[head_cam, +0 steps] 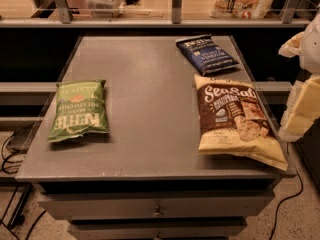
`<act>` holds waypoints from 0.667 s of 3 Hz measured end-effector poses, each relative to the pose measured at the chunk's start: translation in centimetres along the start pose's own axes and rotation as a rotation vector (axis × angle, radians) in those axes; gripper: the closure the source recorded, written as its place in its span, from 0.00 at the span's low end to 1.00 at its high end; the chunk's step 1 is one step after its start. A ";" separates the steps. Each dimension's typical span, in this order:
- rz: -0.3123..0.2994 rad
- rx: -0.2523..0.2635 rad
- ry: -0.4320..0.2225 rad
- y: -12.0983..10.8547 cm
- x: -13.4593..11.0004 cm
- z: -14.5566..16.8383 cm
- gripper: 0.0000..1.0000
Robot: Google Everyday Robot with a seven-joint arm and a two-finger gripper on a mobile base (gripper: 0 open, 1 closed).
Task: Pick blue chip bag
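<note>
The blue chip bag (pixel 206 53) lies flat at the far right of the grey table top (pixel 150 99); it is dark navy with white lettering and is the smallest bag. The gripper (pixel 303 106) shows as pale cream and white parts at the right edge of the view, beyond the table's right side and apart from every bag. It is to the right of the blue bag and nearer to me, and nothing shows in it.
A green chip bag (pixel 79 110) lies at the left of the table. A larger brown-and-cream "Sea Salt" bag (pixel 235 120) lies just in front of the blue bag, near the front right corner. A railing and shelf (pixel 172 19) run behind the table. Drawers (pixel 157 209) sit below.
</note>
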State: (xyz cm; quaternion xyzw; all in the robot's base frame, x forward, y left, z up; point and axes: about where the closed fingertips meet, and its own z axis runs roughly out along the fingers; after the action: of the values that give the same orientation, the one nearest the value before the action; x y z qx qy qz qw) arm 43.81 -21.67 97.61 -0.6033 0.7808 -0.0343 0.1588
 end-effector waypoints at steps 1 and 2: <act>0.000 0.000 0.000 0.0 0.0 0.0 0.00; 0.024 0.015 -0.022 -0.3 -0.4 0.0 0.00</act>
State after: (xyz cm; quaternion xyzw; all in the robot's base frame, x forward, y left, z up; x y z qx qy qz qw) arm 44.20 -21.34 97.80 -0.5930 0.7859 -0.0316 0.1724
